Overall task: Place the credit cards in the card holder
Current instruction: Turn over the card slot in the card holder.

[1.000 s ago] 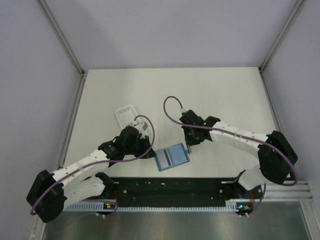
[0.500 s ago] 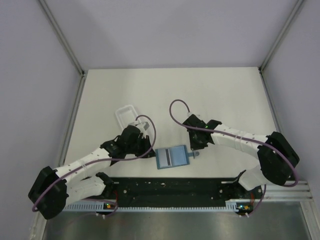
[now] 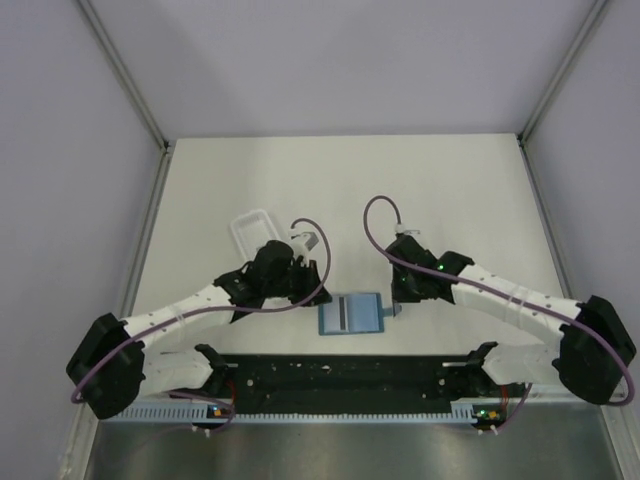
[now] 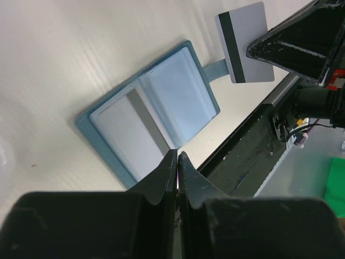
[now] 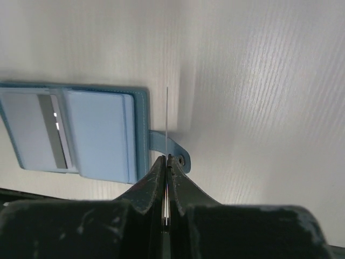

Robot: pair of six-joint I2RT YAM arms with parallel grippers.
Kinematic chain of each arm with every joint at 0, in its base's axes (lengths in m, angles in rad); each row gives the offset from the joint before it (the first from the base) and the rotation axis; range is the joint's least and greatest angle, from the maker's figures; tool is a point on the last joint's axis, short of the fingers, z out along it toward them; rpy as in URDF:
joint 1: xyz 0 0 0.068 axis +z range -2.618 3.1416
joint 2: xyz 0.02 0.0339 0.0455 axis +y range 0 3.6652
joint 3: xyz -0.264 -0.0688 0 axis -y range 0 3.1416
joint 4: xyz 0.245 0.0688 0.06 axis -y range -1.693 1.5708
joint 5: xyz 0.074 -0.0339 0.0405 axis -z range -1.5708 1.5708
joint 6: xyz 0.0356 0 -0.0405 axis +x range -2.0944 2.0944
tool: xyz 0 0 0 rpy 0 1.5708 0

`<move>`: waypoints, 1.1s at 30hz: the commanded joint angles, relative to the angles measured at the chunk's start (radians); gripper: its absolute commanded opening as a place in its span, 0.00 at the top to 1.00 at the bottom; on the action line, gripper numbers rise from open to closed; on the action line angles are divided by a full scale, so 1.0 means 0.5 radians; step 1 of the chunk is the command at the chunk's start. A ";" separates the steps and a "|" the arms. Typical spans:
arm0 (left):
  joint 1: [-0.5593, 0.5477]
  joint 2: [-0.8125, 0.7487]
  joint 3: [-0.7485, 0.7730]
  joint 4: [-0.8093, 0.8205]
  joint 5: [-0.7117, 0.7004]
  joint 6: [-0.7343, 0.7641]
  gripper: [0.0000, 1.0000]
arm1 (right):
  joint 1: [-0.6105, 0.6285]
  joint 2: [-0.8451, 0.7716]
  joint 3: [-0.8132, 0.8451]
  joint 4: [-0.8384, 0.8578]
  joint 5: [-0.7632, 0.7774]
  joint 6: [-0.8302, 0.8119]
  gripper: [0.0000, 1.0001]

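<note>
Card holder lies open and flat on the table, near the front edge between the two arms, and you can see one credit card with a grey stripe sitting in its left pocket. Your right gripper is pinching a second card, held on its edge just above the snap tab at the holder's right side. Your left gripper has its fingers pressed together with nothing between them, near the holder's left side.
</note>
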 commanded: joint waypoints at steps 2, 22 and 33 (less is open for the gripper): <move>-0.171 0.210 0.150 0.320 0.048 0.014 0.96 | -0.013 -0.290 -0.032 0.124 -0.025 0.065 1.00; -0.471 0.646 0.246 0.520 -0.148 -0.148 1.00 | -0.010 -0.305 -0.345 0.433 -0.341 0.243 1.00; -0.475 0.717 0.261 0.538 -0.151 -0.148 1.00 | -0.013 -0.278 -0.382 0.550 -0.353 0.224 1.00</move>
